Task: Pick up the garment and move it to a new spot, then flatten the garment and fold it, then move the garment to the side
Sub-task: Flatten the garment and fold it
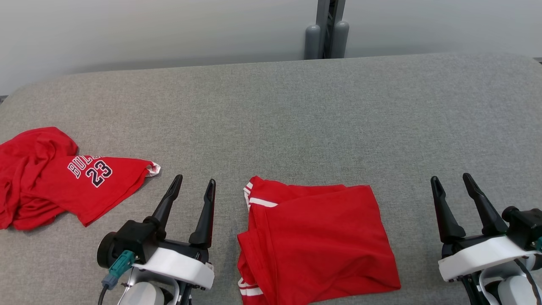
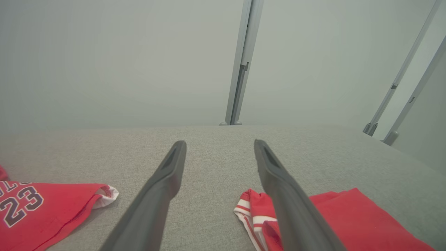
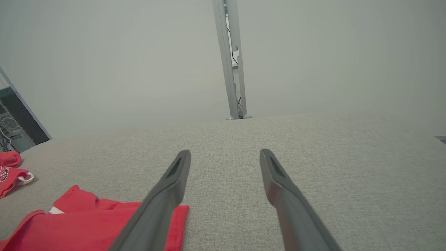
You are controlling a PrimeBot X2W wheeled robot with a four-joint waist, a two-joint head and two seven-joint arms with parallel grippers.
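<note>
Flanking the folded red garment at the near edge of the grey table, the left gripper and right gripper both stand wide open and hold nothing. The garment lies flat between them, just beside the left one and well apart from the right. The fold looks finished, so moving it aside seems the step in hand; that calls for a pinch through all its layers. Farther left lies a crumpled numbered jersey.

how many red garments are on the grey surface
2: a numbered red jersey crumpled at the far left, and a folded red garment in the near middle.
</note>
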